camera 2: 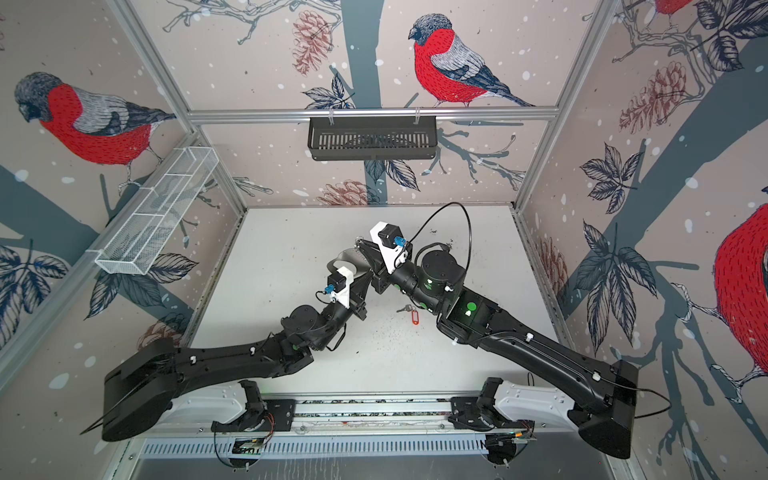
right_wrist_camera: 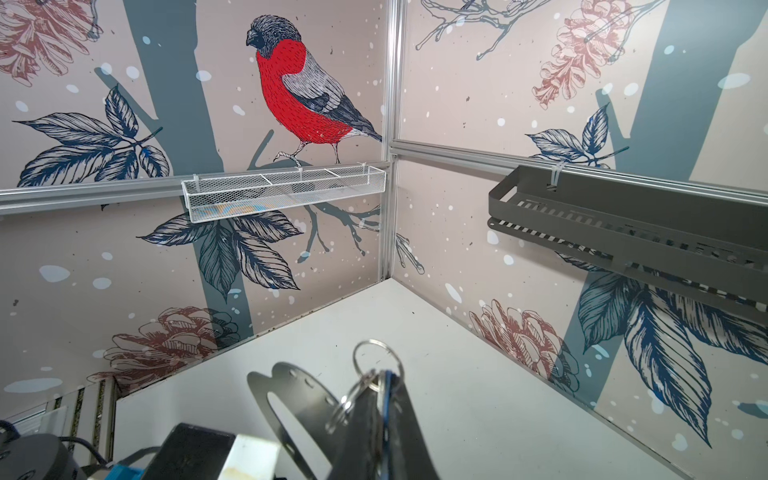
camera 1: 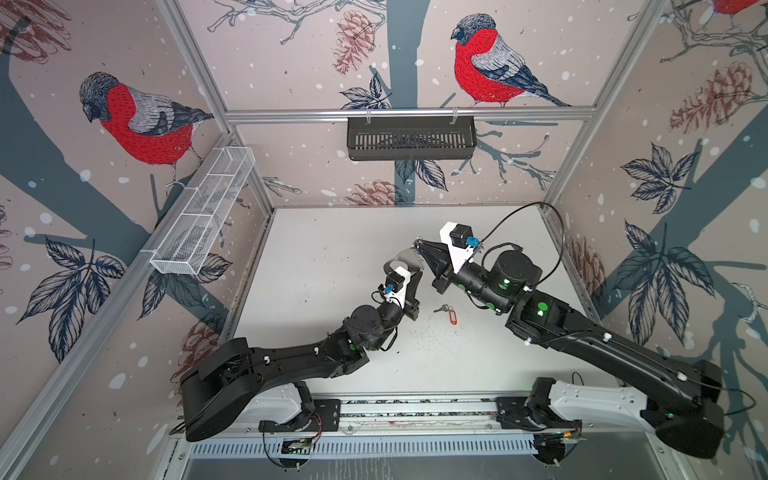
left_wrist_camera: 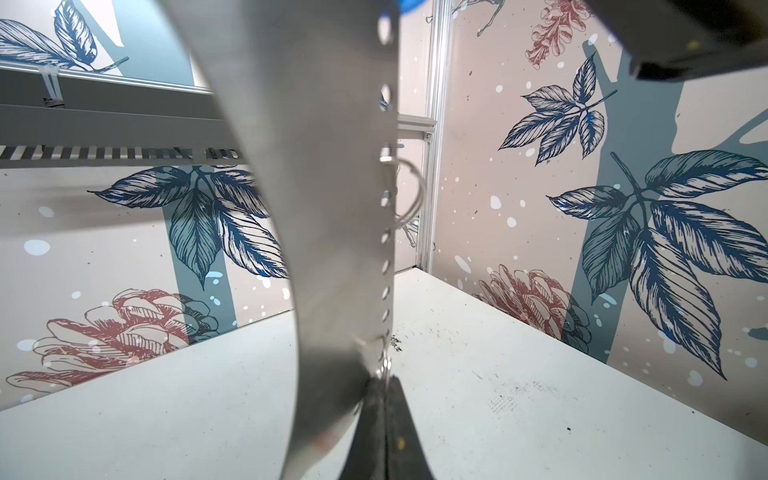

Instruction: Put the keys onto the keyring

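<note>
The left jaws are clenched on the rim of the D-shaped keyring plate point(left_wrist_camera: 324, 208), holding it upright above the middle of the desk point(camera 1: 332, 249), apparently to take it over from the right arm. The right jaws still grip the plate's upper end point(right_wrist_camera: 372, 380), at its rings, probably about to let go. The red-tagged key set point(camera 1: 452, 318) waits on the desk, nearer, between the arms.

Keyring point(left_wrist_camera: 332, 208) satin grey metal; keys point(right_wrist_camera: 371, 381) shiny metal; tabletop point(left_wrist_camera: 540, 395) matt white.
</note>
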Tool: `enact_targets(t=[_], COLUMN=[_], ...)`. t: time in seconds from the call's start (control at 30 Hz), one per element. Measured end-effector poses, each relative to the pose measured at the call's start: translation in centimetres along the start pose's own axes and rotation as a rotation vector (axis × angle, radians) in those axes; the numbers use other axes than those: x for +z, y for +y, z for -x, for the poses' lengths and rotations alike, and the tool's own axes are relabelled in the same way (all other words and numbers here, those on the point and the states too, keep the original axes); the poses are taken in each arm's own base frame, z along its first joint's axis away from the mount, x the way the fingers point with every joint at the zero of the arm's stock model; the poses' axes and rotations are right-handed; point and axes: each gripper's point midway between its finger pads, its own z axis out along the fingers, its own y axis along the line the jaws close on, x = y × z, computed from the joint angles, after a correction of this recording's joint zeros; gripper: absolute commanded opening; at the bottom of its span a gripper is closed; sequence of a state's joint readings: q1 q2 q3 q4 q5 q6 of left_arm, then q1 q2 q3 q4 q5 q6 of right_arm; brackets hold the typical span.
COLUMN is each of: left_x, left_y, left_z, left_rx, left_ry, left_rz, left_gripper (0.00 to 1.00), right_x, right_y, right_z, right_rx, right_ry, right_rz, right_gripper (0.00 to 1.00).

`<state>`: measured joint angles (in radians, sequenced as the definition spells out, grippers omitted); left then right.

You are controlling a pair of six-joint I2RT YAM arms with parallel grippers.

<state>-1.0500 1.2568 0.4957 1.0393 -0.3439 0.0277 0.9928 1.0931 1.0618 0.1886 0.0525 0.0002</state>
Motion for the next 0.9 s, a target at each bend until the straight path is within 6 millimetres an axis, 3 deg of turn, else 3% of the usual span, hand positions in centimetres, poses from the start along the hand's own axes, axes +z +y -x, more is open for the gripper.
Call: enact_targets(t=[0.47,0.9], left_x=[-0.9,-1.7], left_y=[-0.8,-0.4], left_z=[0.4,1.5], left_rx=[0.022,0.041], left_ry=[-0.01,-0.033], left_rz=[-0.064,-0.058], left_gripper=[0.0,0.0], right_x=[0.4,0.2], right_y=[-3.5,-8.0], right_z=[0.5,-1.4], right_rx=[0.047,0.094], right_ry=[0.001,0.049], right_rz=[-0.165,-0.293], right_gripper=[0.0,0.0])
